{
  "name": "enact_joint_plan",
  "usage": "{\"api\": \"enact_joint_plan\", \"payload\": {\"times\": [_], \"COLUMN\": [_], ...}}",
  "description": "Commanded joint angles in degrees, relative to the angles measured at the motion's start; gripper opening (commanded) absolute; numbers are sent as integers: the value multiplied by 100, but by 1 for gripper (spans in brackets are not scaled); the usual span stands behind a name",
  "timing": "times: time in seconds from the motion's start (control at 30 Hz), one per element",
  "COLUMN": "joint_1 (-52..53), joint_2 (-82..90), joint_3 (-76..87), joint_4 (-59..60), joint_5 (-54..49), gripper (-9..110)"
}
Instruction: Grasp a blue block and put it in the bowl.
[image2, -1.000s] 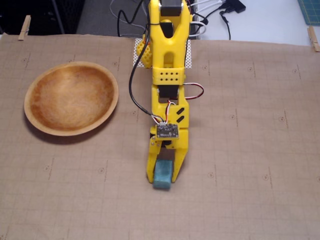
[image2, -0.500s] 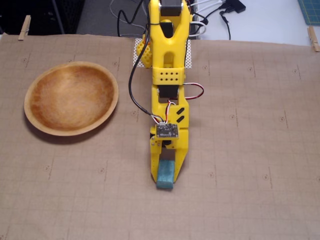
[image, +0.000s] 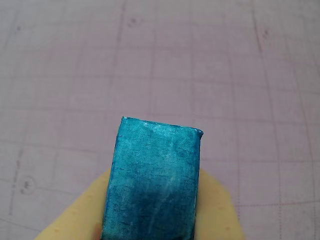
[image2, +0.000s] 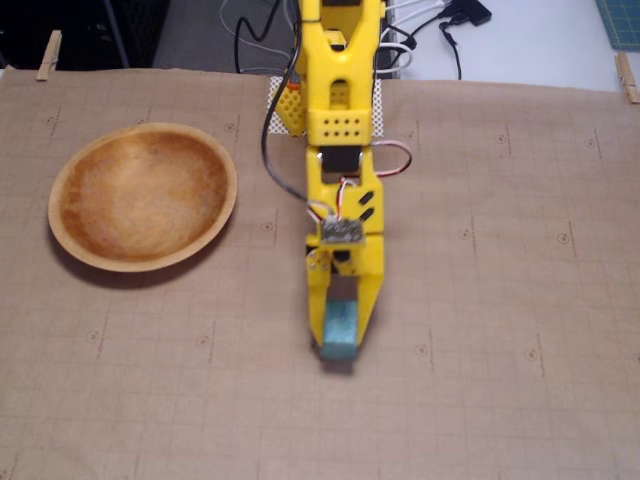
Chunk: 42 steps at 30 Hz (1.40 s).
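The blue block (image2: 340, 327) is a small teal piece held between the yellow fingers of my gripper (image2: 340, 335), which is shut on it near the middle of the mat. In the fixed view a small shadow lies under the block, so it hangs just above the paper. The wrist view shows the blue block (image: 152, 180) at the lower middle with a yellow finger (image: 220, 210) on each side of it. The wooden bowl (image2: 60, 235) sits empty at the left of the fixed view, well away from the gripper.
A brown gridded paper mat (image2: 500, 300) covers the table, pinned by wooden clothespins (image2: 48, 55) at the back corners. Cables (image2: 440, 25) and the arm's base stand at the back edge.
The gripper has closed on the block, and the block has turned narrower and lifted slightly off the mat. The arm has drawn back a little toward its base.
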<state>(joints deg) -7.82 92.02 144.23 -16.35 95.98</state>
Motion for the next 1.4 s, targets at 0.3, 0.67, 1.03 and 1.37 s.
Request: {"api": "enact_joint_plan", "payload": {"times": [0.3, 0.67, 1.03, 1.37], "joint_1": [44, 483, 1503, 2848], "joint_2": [3015, 4702, 5950, 6267], "joint_3": [413, -387, -615, -527], "joint_4": [1151, 3190, 4685, 5238], "joint_5": [26, -44, -70, -624], "gripper": [-3, -3, -3, -3]}}
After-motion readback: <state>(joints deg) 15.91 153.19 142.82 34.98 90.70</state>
